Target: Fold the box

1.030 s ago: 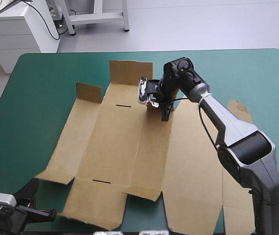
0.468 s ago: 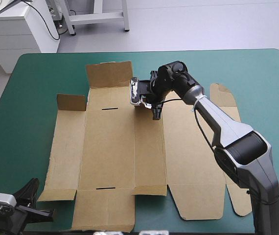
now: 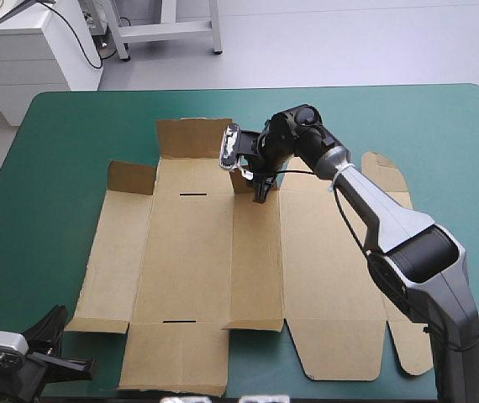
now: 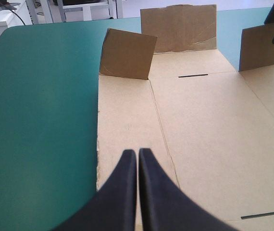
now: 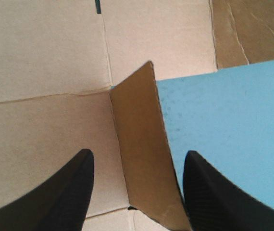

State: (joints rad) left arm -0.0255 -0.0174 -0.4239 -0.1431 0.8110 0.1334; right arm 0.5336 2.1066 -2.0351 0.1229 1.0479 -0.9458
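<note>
Brown box (image 3: pixel 197 269) lies flat, far flaps (image 3: pixel 191 138) raised; right gripper (image 5: pixel 137 155) fingers (image 5: pixel 72 192) spread astride one, left gripper (image 4: pixel 137 152) fingers (image 4: pixel 125 192) closed.

Lab, teal-green worktable (image 3: pixel 71 151), white cabinet (image 3: pixel 29 52), metal bench frame (image 3: pixel 169 30), grey floor (image 3: pixel 349 42)

We are finding no readable text, label, brand, number or sign in any view, neither on the box (image 3: pixel 197 269) nor on the desk (image 3: pixel 71 151).
</note>
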